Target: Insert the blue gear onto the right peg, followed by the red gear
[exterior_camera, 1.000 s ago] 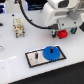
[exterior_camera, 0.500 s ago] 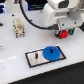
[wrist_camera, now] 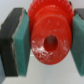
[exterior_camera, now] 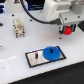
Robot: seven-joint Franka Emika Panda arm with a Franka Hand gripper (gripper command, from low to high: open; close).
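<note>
The blue gear (exterior_camera: 50, 53) lies on the right part of the black-bordered white plate (exterior_camera: 32, 60), where the right peg shows through its centre hole. The other peg (exterior_camera: 38, 55) stands thin and dark on the plate to the exterior view's left of the blue gear. My gripper (exterior_camera: 67, 30) hangs above and to the exterior view's right of the plate, shut on the red gear (exterior_camera: 67, 30). In the wrist view the red gear (wrist_camera: 49, 36) fills the picture between the two teal pads (wrist_camera: 21, 42), its centre hole showing.
A beige fixture (exterior_camera: 18, 26) stands on the white table at the exterior view's left. A small dark thing (exterior_camera: 1, 23) sits at the far left edge. The white arm (exterior_camera: 52, 10) reaches in from the top.
The arm with the red gear has moved up and a little to the exterior view's right; the blue gear stays on the plate.
</note>
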